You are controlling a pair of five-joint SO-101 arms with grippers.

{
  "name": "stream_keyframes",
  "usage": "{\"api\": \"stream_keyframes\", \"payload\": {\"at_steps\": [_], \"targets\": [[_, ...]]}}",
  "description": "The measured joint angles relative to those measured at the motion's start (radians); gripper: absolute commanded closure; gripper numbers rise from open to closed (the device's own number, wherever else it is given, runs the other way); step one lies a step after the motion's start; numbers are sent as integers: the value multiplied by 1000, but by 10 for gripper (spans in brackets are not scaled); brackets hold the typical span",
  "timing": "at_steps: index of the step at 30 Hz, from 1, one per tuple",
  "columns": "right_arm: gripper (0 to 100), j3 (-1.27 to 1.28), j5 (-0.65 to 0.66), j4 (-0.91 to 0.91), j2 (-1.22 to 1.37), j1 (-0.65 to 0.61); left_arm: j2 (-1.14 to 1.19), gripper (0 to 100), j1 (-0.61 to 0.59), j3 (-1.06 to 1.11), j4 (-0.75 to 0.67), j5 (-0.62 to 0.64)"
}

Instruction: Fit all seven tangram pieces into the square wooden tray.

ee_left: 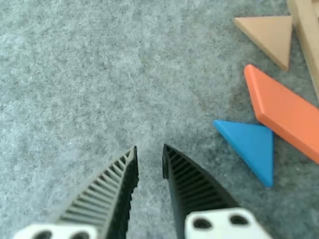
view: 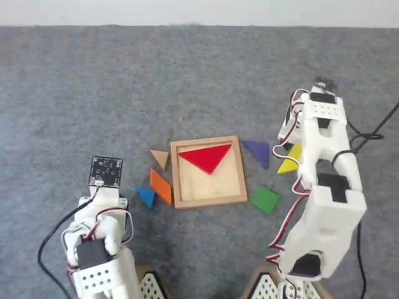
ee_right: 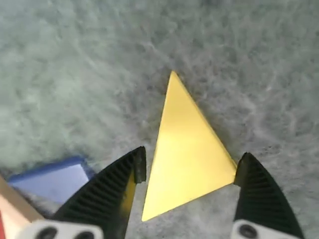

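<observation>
The square wooden tray [view: 238,180] lies mid-table with the red triangle [view: 204,156] inside it, against its far edge. To its left lie a tan triangle [view: 161,157], an orange parallelogram [view: 161,185] and a blue triangle [view: 146,196]. To its right lie a purple triangle [view: 257,151], a yellow triangle [view: 290,160] and a green square [view: 265,199]. My right gripper [ee_right: 192,167] is open, low over the yellow triangle [ee_right: 184,154], one finger at each side of it. My left gripper [ee_left: 149,157] is narrowly open over bare felt, left of the blue triangle [ee_left: 251,147].
Grey felt covers the table. The left wrist view also holds the tan triangle [ee_left: 269,35], the orange parallelogram [ee_left: 284,112] and a tray edge [ee_left: 306,30]. The purple triangle [ee_right: 50,179] lies beside my right gripper. Both arm bases stand at the near edge.
</observation>
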Motion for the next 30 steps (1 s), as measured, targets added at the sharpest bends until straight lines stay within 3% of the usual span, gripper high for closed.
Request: {"api": "stream_keyframes", "payload": {"at_steps": [25,30], "targets": [[704,-2,-25,-2,60,-15,0,920,0,0,0,0],[771,-3,-25,-2,60,-17,0,920,0,0,0,0]]}}
